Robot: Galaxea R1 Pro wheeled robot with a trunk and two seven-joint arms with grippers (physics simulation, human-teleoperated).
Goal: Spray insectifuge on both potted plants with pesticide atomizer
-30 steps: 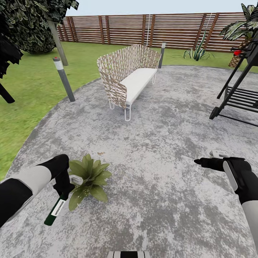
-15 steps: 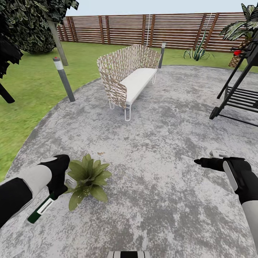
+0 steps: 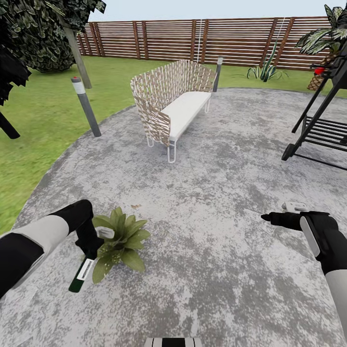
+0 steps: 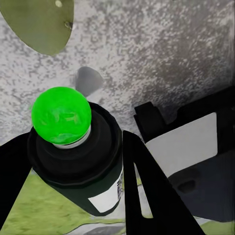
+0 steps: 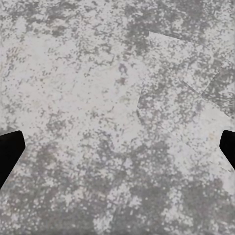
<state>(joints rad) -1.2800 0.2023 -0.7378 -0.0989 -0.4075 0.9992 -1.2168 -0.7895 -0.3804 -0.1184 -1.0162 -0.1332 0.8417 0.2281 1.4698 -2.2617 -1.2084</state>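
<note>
Gripping atomizer (image 3: pixel 81 276), left hand (image 3: pixel 90 251)

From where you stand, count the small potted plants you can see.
1. The potted plant sits on the patio right beside the left gripper, which holds the pesticide atomizer. A second may be out of view.

I see flat, even daylight over the whole yard, with no clear sun direction, no glare and almost no cast shadows on the patio (image 3: pixel 207 202). My head view bends toward its edges, so the fence (image 3: pixel 207 41) bows slightly, and the render is soft and blocky. Both wrist views are grainy, the paving smeared into blurred speckle.
</note>
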